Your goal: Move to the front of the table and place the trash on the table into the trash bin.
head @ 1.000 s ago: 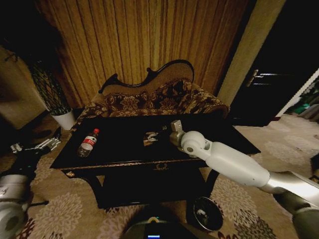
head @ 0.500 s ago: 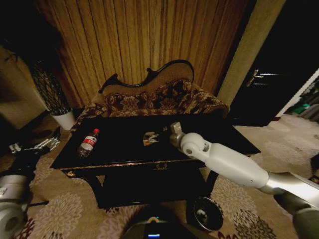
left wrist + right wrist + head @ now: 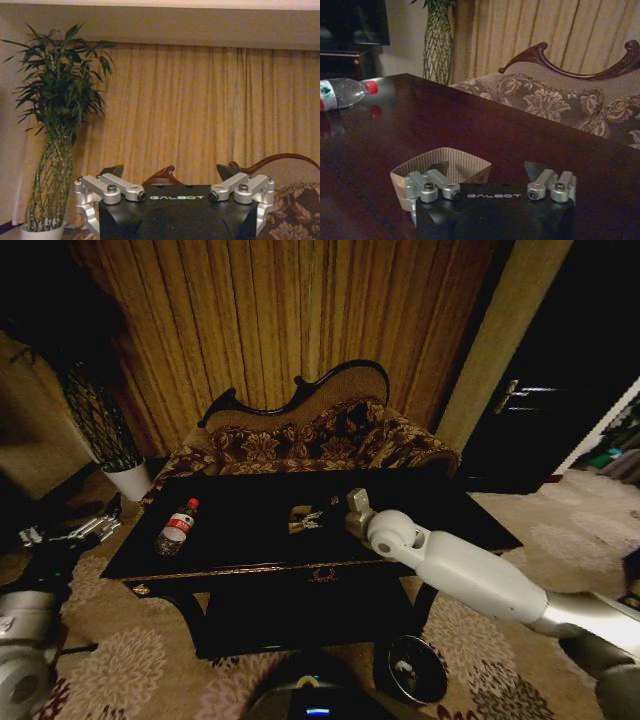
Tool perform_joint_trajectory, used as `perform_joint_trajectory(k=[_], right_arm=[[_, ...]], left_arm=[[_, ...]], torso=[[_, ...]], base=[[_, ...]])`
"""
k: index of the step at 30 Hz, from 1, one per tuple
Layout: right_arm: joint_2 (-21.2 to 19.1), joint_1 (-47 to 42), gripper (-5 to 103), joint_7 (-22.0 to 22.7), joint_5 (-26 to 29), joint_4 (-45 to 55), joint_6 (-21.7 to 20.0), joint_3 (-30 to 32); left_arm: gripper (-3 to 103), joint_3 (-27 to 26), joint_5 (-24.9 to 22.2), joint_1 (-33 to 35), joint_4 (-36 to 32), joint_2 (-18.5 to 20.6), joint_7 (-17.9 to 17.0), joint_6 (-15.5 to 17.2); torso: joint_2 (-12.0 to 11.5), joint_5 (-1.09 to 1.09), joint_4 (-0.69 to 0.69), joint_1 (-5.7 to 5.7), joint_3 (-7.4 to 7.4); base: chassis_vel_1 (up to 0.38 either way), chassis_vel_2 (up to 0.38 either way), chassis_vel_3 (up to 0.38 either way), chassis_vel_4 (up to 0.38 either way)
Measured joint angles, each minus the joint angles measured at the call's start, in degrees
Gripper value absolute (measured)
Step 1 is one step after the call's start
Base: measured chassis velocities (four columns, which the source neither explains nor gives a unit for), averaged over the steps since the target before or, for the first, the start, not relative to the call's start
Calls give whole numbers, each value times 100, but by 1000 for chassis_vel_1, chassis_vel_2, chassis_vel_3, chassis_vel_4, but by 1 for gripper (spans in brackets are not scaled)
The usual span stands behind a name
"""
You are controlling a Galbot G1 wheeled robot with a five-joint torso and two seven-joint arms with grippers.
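2 grippers, 1 at work. Nearest the robot, on the patterned carpet below the table's front edge, stands the small round maroon-brown trash bin (image 3: 417, 668) w/ a black rim – 1 bin, something pale already inside.

Above it, the large glossy black wooden table (image 3: 240, 540). The right gripper (image 3: 328, 508) reaches over its middle, fingers spread apart and holding nothing. In the right wrist view the right gripper (image 3: 489, 176) has a small tan ribbed paper sleeve (image 3: 440, 168) – an open ring, not a solid block – just ahead, off-centre toward 1 finger (image 3: 431, 178), which sits at or in front of its rim. Can't tell if they touch. From the head view the sleeve lies just left of the fingertips, but the coming grasp turns only on closing the fingers; right arm is far nearer.

Farther left on the tabletop, well apart, 1 clear plastic bottle (image 3: 177, 526) w/ red cap and label lies on its side, cap toward the far edge.

Left gripper (image 3: 88, 530) hangs off the table's left end, fingers apart, idle.

Behind the table – 1 carved-back patterned sofa (image 3: 310, 435).
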Motion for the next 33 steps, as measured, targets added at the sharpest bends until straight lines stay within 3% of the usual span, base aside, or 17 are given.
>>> perform_joint_trajectory(k=[1,2,3,6,7,9,12,13,14,15,17,18,20,21,23,24,33], right_arm=[[-5,-5,83,-1,-1,3,1,7],[-9,-10,83,-2,-4,5,4,10],[-11,-17,72,-3,-7,7,12,12],[-12,-22,72,-4,-10,9,17,13],[-12,-23,61,-6,-13,12,23,15],[-8,-23,50,-9,-15,16,27,15],[-6,-23,50,-9,-15,16,28,15],[-5,-23,39,-11,-18,16,29,15],[-6,-27,39,-12,-26,16,32,15],[-8,-35,28,-12,-31,16,35,15],[-9,-47,28,-13,-36,16,39,16],[-9,-57,18,-14,-38,17,42,21],[-10,-66,18,-14,-40,20,43,27],[-10,-76,7,-15,-42,24,45,34],[-10,-86,7,-15,-44,27,47,40],[-10,-92,1,-16,-46,27,49,47],[-22,-134,0,-16,-53,49,53,77]], left_arm=[[100,0,0,-3,0,1,0,0],[100,1,0,-5,0,3,0,-1],[100,2,1,-7,0,4,0,-3],[100,2,1,-8,0,5,0,-5],[100,1,1,-8,-1,6,0,-9],[100,-10,2,-9,-1,11,-1,-19],[100,-13,2,-8,0,12,-1,-20],[100,-16,1,-9,0,12,-1,-22],[100,-18,2,-8,0,12,-2,-27],[100,-18,2,-6,-1,12,-1,-31],[100,-20,2,-3,-1,12,-2,-38],[100,-21,2,-2,0,12,-2,-41],[100,-23,2,-2,0,12,-2,-42],[100,-25,3,-1,0,14,-2,-43],[100,-27,3,0,0,18,-2,-45],[100,-28,3,0,0,24,-2,-47],[100,-31,4,-3,6,36,-2,-57]], torso=[[0,0,0,0,0],[0,0,0,0,0],[0,0,0,0,0],[0,0,0,0,0],[0,0,0,0,0],[0,0,0,0,0],[0,0,0,0,0],[0,0,0,0,0],[0,0,0,0,0],[0,0,0,0,0],[0,0,0,0,0],[0,0,0,0,0],[0,0,0,0,0],[0,0,0,0,0],[0,0,0,0,0],[0,0,0,0,0],[0,0,0,0,0]], base=[[0,0,0,0],[0,0,0,0],[0,0,0,0],[0,0,0,0],[0,0,0,0],[0,0,0,0],[0,0,0,0],[0,0,0,0],[0,0,0,0],[0,0,0,0],[0,0,0,0],[0,0,0,0],[0,0,0,0],[0,0,0,0],[0,0,0,0],[0,0,0,0],[0,0,0,0]])
